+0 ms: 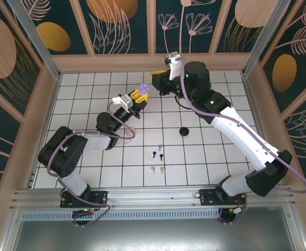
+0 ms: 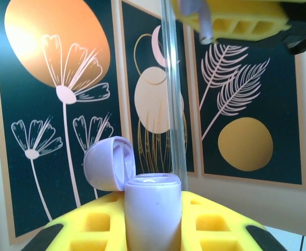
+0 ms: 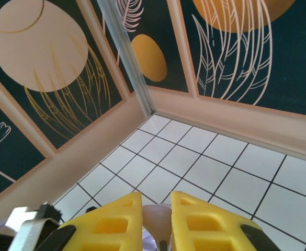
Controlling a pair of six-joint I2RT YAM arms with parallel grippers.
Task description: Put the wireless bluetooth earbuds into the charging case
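Left fingers (image 2: pixel 95 225) grasping open lilac case (image 2: pixel 151 212), right fingers (image 3: pixel 111 222) pinching lilac earbud (image 3: pixel 157 219)

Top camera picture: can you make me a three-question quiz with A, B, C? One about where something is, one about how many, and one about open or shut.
1. Where is the black round case? A on the table; B on the wall; C under the table.
2. How many black earbuds lie on the table? A two; B five; C none.
3. The lilac case has its lid: A shut; B open; C gone.
Answers: 1 A, it sits on the white tiles. 2 A, two lie side by side. 3 B, held in the left gripper, its lid is flipped up.
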